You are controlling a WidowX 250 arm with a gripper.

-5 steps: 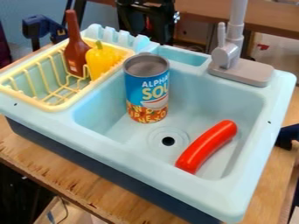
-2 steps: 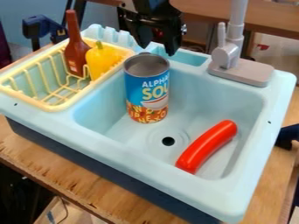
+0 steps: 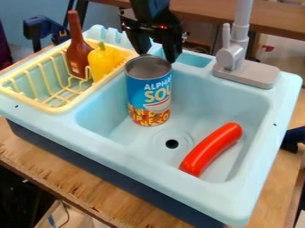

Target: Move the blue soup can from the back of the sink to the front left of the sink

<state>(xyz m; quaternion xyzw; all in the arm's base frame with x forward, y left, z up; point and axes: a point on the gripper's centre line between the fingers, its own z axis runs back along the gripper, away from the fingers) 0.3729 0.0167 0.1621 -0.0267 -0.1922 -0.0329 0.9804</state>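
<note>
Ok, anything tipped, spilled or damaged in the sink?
Nothing stands out: the blue-labelled metal can stands upright in the light-blue plastic sink, the curved red plastic toy lies nearby, and no spill or damage shows.

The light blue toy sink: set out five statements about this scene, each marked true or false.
A curved red plastic toy lies in the light blue basin. True.
The tall blue-labelled can lies on its side. False: it stands upright.
A yellow toy pepper sits in the pale yellow rack. True.
The brown bottle stands in the basin. False: it is in the rack.
The black two-finger gripper is open. True.
</note>
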